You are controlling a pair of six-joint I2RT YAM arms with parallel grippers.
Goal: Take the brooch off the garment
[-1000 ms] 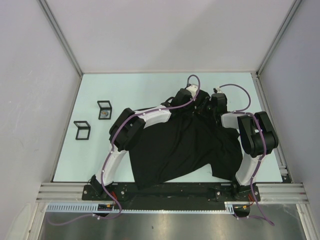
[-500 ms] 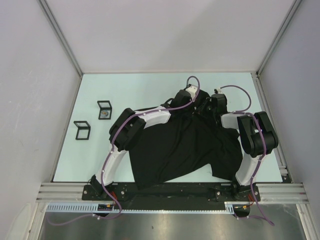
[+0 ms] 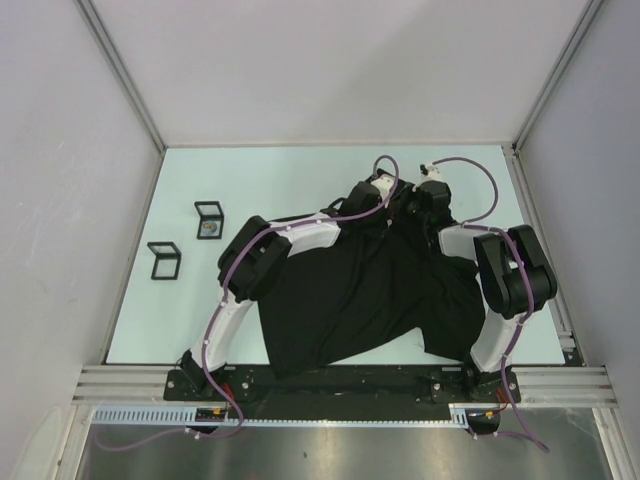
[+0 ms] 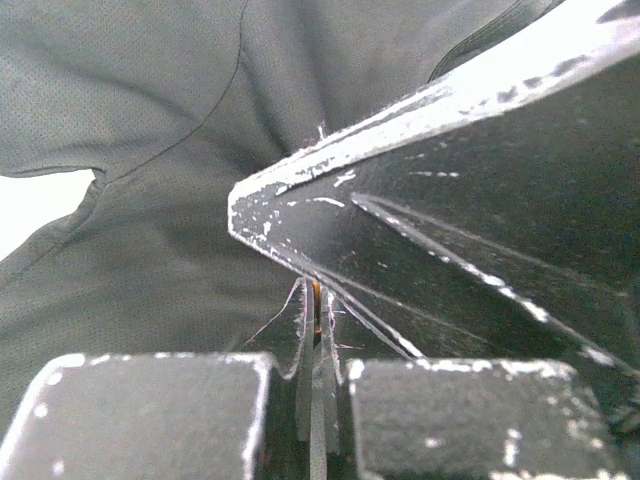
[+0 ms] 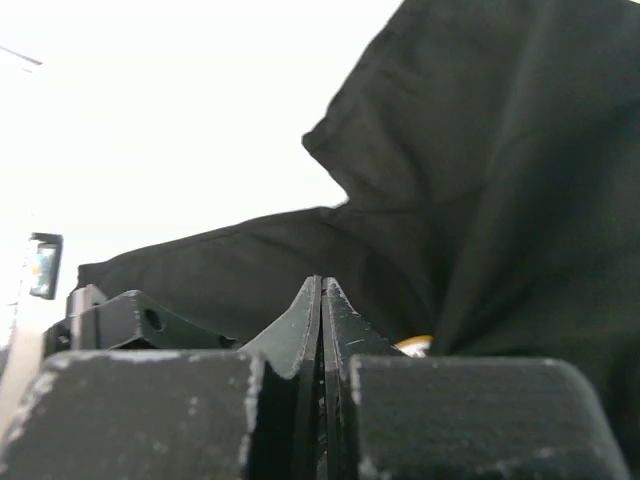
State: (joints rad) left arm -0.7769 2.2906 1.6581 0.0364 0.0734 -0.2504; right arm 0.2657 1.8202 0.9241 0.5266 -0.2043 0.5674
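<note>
Right pincer [image 5: 321, 290] has shifted slightly toward the far edge of the bench [image 3: 260, 180] at the collar of the garment [image 3: 360, 290], tips pressed together, while the left pincer [image 4: 314, 312] nips an amber sliver, seemingly the brooch [image 4: 317, 293]; extraction looks underway, next needing a slow pull clear of cloth.

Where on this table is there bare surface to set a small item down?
Free: the far strip of table between the back wall and the garment; the near-left corner, between the two small black frames and the left arm. Crowded: the garment's far edge, where both arms meet, and the narrow right margin beside the right arm.
</note>
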